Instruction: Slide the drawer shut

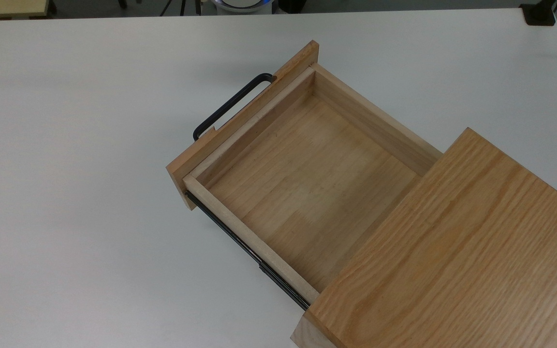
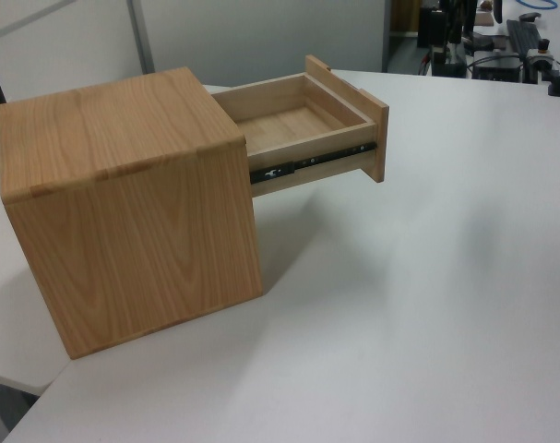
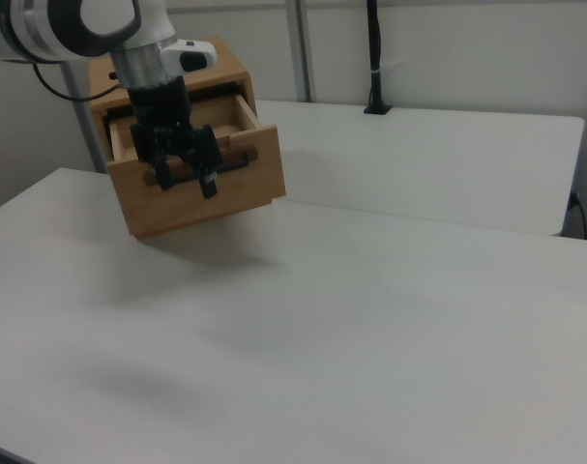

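Light-wood drawer juts open at frame left; end effector, fingers spread and released, hangs before its handle, upper left.

Item, as your right view recorded it: one robot arm, upper links in glossy white shell with rounded joint housings, each joint ringed by a dark grey to black band. You had a short grey metallic cylindrical section below the white wrist housing. Beneath that sat the gripper, all black, blocky body with two black fingers ending the assembly. A thin dark cable looped off the arm's rear side. You could read no markings or screws on it.
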Robot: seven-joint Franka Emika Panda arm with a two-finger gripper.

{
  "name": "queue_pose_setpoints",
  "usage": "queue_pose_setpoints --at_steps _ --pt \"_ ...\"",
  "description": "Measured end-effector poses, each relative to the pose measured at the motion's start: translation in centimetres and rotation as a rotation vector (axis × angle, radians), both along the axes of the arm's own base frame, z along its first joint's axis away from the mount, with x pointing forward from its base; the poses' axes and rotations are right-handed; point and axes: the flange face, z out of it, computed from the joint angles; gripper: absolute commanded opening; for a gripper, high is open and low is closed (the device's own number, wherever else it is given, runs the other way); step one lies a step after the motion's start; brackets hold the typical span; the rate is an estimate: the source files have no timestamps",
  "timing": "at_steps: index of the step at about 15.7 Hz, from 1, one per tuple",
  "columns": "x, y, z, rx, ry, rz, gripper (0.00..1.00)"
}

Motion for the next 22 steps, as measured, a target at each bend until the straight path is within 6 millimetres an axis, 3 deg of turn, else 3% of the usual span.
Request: queue_pose_setpoints --at_steps 9,10,12,13,16,19,22 --pt "0.2 0.5 -1.0 0.002 0.041 0.073 0.98" --pt "0.2 0.5 -1.0 0.003 0.044 0.103 0.87" --pt "0.1 0.5 -1.0 0.008 0.058 0.216 0.54" --pt "0.2 0.5 -1.1 0.011 0.07 0.298 0.43" --pt "0.5 0.7 -1.9 0.043 0.104 0.547 0.21" --pt "0.8 1.0 -2.5 0.079 0.116 0.676 0.01" --pt "1.5 1.4 -3.4 0.108 0.118 0.721 0.0"
